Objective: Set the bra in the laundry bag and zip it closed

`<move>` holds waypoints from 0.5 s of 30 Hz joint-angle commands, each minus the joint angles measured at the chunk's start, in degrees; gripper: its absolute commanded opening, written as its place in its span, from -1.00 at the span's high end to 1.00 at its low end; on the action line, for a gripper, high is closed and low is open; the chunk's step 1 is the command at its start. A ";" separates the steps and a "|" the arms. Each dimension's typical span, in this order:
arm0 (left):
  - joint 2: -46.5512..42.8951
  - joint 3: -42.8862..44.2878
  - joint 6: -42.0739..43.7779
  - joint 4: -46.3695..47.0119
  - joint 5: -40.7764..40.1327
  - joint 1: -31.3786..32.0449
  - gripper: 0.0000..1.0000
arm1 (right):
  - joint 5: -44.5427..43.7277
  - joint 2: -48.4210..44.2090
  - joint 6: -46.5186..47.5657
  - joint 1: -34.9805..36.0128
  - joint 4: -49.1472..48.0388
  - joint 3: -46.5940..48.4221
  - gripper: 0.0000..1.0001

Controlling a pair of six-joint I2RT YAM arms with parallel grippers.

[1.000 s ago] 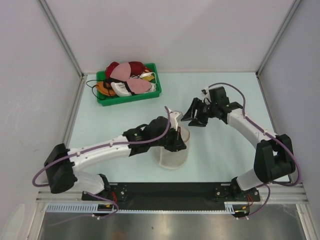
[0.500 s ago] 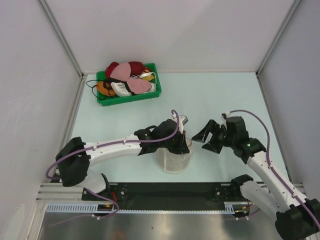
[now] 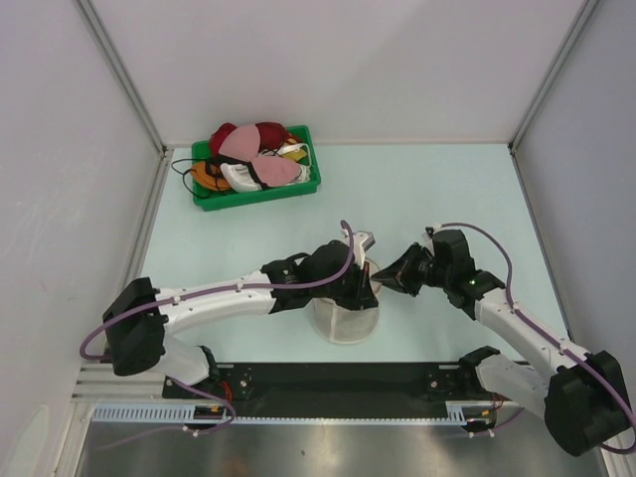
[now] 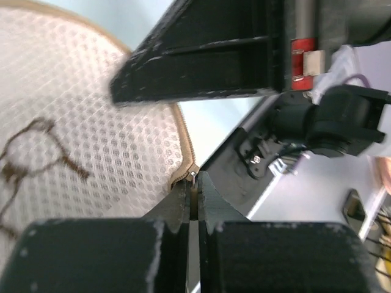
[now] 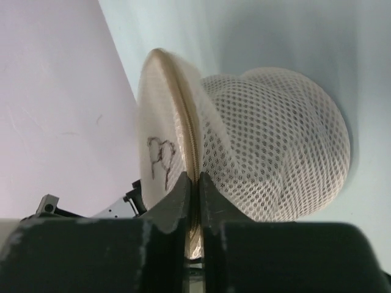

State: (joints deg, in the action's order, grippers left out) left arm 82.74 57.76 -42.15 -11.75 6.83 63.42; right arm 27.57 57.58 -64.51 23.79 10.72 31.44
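Black fingers of the left claw [image 4: 193,190] are pinched together on the zip [image 4: 185,143] of the laundry bag [image 4: 91,122], right at the small metal slider [image 4: 193,177]. Only a hairline shows between them. Right claw [image 5: 193,183] is likewise clamped on the tan zip tape, on the rim between the disc lid [image 5: 153,110] and the mesh dome. Bag stands on edge on the table [image 3: 437,189], front centre, between the two claws. The lid carries a brown stitched mark [image 5: 160,157].

Change: a second ago the right arm was up and back, claw well clear of the bag. Half a second ago it had swung down beside it. Now it's on the rim. Left arm has stayed on the bag throughout; bag has barely shifted.

My read: the zip line is now held at two places, one to brace and one to run the slider. Zip looks shut along the stretch the right wrist sees.

Black bra: can't find it. Mesh dome looks uniformly cream with nothing dark showing through, so it's probably not inside yet. Green bin [image 3: 260,195] at far left holds pink, red, white and orange bras. Thin black straps [image 3: 182,167] trail off its left end, owner unclear. If the bag is empty, this zip run should be an opening, with loading and closing both still to do.
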 commanded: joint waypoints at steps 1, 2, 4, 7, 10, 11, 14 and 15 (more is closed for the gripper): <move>-4.60 -0.18 2.07 -3.00 -4.01 -0.48 1.00 | 2.65 0.77 2.72 -4.62 -2.20 -0.50 1.00; -5.47 -0.80 2.51 -3.45 -4.28 -1.01 1.00 | 3.62 0.78 3.16 -5.68 -2.20 -0.85 1.00; -8.72 -3.43 2.69 -4.50 -4.98 -2.85 1.00 | 5.46 0.43 4.47 -7.96 -1.93 -1.64 1.00; -13.46 -7.30 3.13 -6.35 -5.34 -5.83 1.00 | 6.26 0.34 5.88 -9.02 -1.23 -1.65 1.00; -17.68 -10.20 4.00 -8.63 -6.21 -8.56 1.00 | 6.35 1.56 7.20 -9.64 -1.31 -1.47 1.00; -18.66 -10.56 4.53 -9.43 -6.74 -9.18 1.00 | 6.44 1.92 7.90 -10.16 -1.32 -1.30 1.00; -22.61 -11.18 6.02 -12.41 -9.18 -10.68 0.97 | 7.93 3.94 11.31 -10.34 -0.97 0.63 0.84; -23.58 -11.09 6.38 -13.20 -9.99 -10.77 0.59 | 7.67 4.46 12.90 -10.17 0.34 1.51 0.61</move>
State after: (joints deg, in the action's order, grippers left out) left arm 65.36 47.29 -39.72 -16.69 3.49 55.13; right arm 37.95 59.79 -60.16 15.25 8.21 30.33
